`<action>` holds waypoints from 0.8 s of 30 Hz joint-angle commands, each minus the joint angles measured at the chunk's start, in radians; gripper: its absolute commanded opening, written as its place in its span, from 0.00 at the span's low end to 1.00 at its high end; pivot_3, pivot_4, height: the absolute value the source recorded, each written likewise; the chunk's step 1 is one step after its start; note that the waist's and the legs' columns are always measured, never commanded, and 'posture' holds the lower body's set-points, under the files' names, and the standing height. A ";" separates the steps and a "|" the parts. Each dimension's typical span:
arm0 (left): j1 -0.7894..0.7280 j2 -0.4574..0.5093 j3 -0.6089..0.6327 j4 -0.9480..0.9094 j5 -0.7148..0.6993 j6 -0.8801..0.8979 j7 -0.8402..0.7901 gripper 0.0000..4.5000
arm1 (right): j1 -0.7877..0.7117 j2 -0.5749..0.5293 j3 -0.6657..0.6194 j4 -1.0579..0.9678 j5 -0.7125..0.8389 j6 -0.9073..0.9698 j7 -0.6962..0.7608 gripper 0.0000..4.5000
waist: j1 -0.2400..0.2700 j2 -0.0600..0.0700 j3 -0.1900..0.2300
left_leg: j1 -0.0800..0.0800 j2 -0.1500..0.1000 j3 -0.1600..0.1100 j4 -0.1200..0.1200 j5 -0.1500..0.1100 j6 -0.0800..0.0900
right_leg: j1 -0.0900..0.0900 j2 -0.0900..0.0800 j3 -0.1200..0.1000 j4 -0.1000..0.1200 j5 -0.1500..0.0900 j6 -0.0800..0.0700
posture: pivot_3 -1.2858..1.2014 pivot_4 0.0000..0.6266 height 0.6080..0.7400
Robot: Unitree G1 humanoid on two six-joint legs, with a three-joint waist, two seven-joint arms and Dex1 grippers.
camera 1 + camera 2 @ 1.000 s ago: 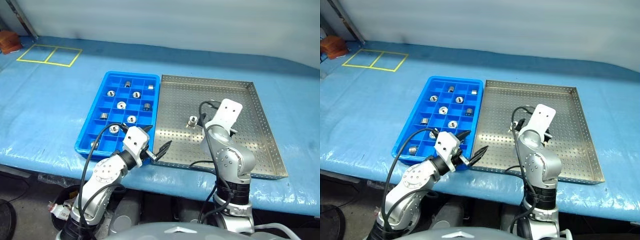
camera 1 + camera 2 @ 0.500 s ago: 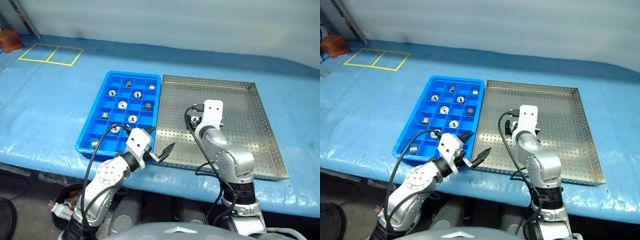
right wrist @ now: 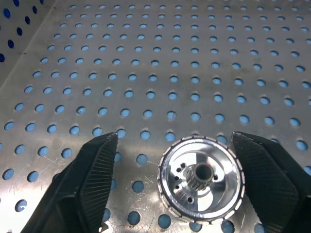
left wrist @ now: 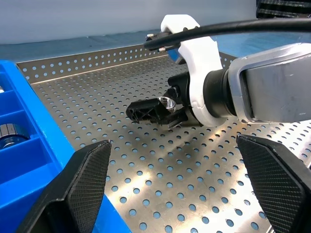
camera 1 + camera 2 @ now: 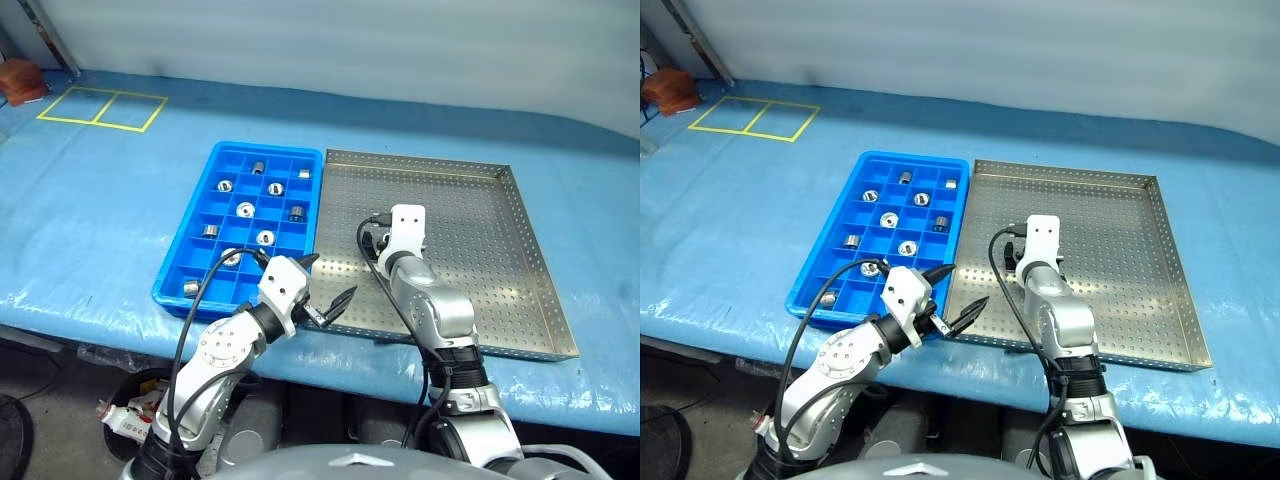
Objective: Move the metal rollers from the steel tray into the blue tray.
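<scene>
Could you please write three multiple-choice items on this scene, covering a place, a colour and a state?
1. Where is the metal roller nearest the right gripper?
A. In a blue tray compartment
B. On the steel tray, between the gripper's fingers
C. On the table cover

2. What colour is the tape outline on the table?
A. Yellow
B. Red
C. White

3. How is the left gripper?
A. Shut on a roller
B. Shut on a tray rim
C. Open, holding nothing

Answers:
1 B: the metal roller stands on the steel tray, with a gap to only the left finger of the right gripper.
2 A: the tape outline is yellow.
3 C: the left gripper has its fingers spread with nothing between them.
</scene>
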 commanded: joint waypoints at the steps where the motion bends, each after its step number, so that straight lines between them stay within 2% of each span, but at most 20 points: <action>1: -0.004 -0.007 0.001 -0.008 0.011 -0.028 0.003 1.00 | 0.002 0.005 0.006 -0.048 -0.028 -0.011 0.015 0.59 | 0.000 0.000 0.000 | 0.000 0.000 0.000 0.000 0.000 0.000 | 0.000 0.000 0.000 0.000 0.000 0.000 | 0.60 0.24 1.00; 4: 0.002 -0.010 0.007 -0.011 0.011 -0.033 0.013 1.00 | 0.020 0.011 0.010 -0.120 -0.034 0.025 0.027 0.38 | 0.003 0.000 0.000 | 0.000 0.000 0.000 0.000 0.000 0.000 | 0.000 0.000 0.000 0.000 0.000 0.000 | 0.60 0.24 1.00; 7: 0.005 -0.027 0.029 -0.006 0.020 -0.045 0.045 1.00 | 0.016 -0.009 0.035 -0.205 -0.036 0.088 0.062 0.38 | 0.003 0.000 0.000 | 0.000 0.000 0.000 0.000 0.000 0.000 | 0.000 0.000 0.000 0.000 0.000 0.000 | 0.60 0.24 1.00; 11: 0.005 -0.119 0.117 0.028 0.066 -0.072 0.201 1.00 | -0.043 -0.088 0.117 -0.326 -0.025 0.204 0.164 0.38 | 0.006 0.000 0.000 | 0.000 0.000 0.000 0.001 0.000 0.000 | 0.000 -0.001 0.000 0.000 0.000 0.001 | 0.61 0.24 1.00; 13: 0.002 -0.136 0.137 0.034 0.102 -0.096 0.241 1.00 | -0.077 -0.102 0.130 -0.345 -0.008 0.233 0.207 0.38 | 0.009 0.000 0.000 | 0.000 0.000 -0.001 0.001 0.000 0.000 | 0.000 -0.001 0.000 0.001 0.000 0.001 | 0.62 0.24 1.00; 18: 0.044 -0.168 0.186 -0.001 0.078 -0.105 0.268 1.00 | -0.153 -0.066 0.133 -0.296 0.029 0.212 0.293 0.38 | 0.041 0.000 0.000 | 0.000 0.000 -0.003 0.001 0.000 0.000 | 0.000 0.000 -0.002 0.000 0.000 0.000 | 0.65 0.24 1.00; 24: 0.152 -0.175 0.215 -0.096 0.106 -0.101 0.318 1.00 | -0.186 -0.041 0.213 -0.207 0.016 0.154 0.380 0.38 | 0.102 -0.001 0.001 | -0.001 -0.001 -0.003 0.000 -0.002 -0.001 | -0.001 0.000 -0.002 0.000 0.000 -0.001 | 0.69 0.24 1.00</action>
